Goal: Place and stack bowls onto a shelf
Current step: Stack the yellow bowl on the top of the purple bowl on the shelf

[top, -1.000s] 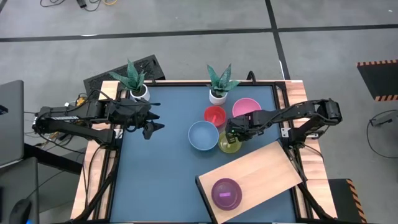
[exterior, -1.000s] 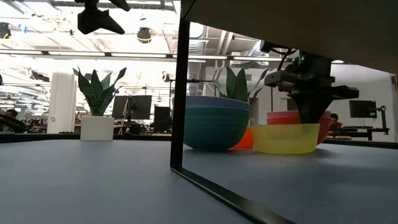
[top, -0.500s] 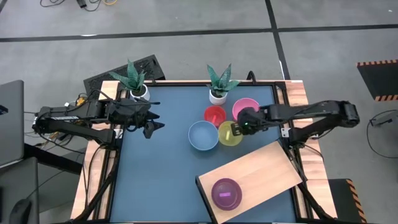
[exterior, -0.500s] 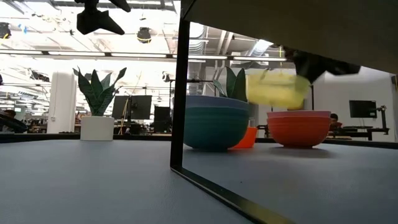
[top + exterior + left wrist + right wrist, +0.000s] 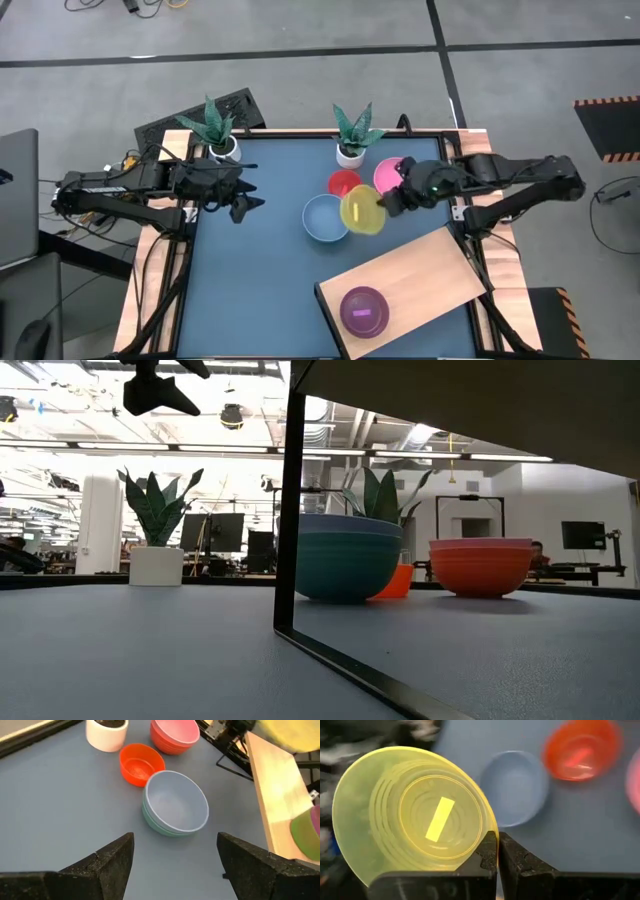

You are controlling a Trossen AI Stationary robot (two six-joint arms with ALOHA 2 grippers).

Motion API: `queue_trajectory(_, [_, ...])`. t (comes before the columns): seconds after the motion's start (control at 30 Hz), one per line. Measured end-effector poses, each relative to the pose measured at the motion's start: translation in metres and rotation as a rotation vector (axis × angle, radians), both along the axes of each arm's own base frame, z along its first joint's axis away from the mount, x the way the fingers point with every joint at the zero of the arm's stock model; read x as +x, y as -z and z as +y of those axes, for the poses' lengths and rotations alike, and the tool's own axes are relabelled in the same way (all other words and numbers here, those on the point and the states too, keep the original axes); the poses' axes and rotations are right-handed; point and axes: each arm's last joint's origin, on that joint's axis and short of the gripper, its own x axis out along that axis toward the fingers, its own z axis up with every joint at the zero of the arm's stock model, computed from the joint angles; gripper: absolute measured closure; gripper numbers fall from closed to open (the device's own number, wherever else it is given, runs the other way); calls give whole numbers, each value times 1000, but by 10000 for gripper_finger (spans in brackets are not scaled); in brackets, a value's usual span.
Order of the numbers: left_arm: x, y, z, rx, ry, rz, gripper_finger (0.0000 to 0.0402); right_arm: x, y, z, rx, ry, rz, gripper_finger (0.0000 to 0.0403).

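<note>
From above, the right gripper (image 5: 392, 203) pinches the rim of the yellow-green bowl (image 5: 361, 211), tipped on edge above the table between the light blue bowl (image 5: 326, 217) and the shelf (image 5: 420, 268); likely a rim grip for carrying it to the board. A purple bowl (image 5: 364, 309) sits on the shelf. The left gripper (image 5: 243, 201) waits at the table's left.

The low view shows no yellow-green bowl, so it is airborne; the shelf's edge cuts off the upper right.

The left wrist view shows its own fingers (image 5: 112, 860) spread wide, holding nothing.

In the right wrist view, the bowl's underside fills the left of the frame, the shelf out of view.
</note>
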Motion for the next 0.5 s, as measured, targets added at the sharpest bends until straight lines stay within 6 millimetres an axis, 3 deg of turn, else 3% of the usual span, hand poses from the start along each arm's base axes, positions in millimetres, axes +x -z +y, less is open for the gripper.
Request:
queue_trajectory(0.2, [0,0,-2,-28,44,2,132,4,-44,46,-20,-174,-93,381])
queue_trajectory(0.3, [0,1,-2,-29,44,6,132,4,-57,71,-19,-231,-75,381])
queue_trajectory(0.5, [0,1,-2,-29,44,9,132,6,-56,119,5,-277,51,381])
